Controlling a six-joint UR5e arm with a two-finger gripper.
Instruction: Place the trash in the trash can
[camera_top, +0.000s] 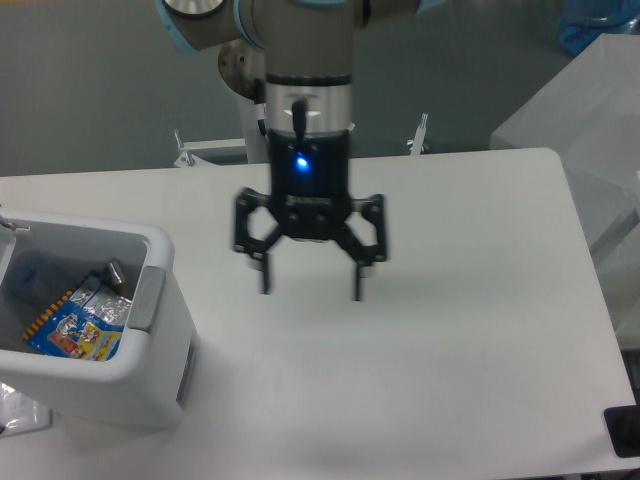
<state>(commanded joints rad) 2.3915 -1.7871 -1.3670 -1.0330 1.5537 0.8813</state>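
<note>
The white trash can (160, 330) stands at the table's left front, its grey handle panel facing right. Inside it lies the trash: a blue-and-yellow snack packet (80, 330) with a small silver foil scrap (115, 272) beside it. My gripper (311, 285) hangs over the middle of the table, well to the right of the can, open wide with nothing between its fingers. It is slightly blurred by motion.
A clear plastic piece (20, 410) lies at the table's left front corner, below the can. The arm's base column (290, 120) rises behind the far table edge. A white covered object (590, 130) stands to the right of the table.
</note>
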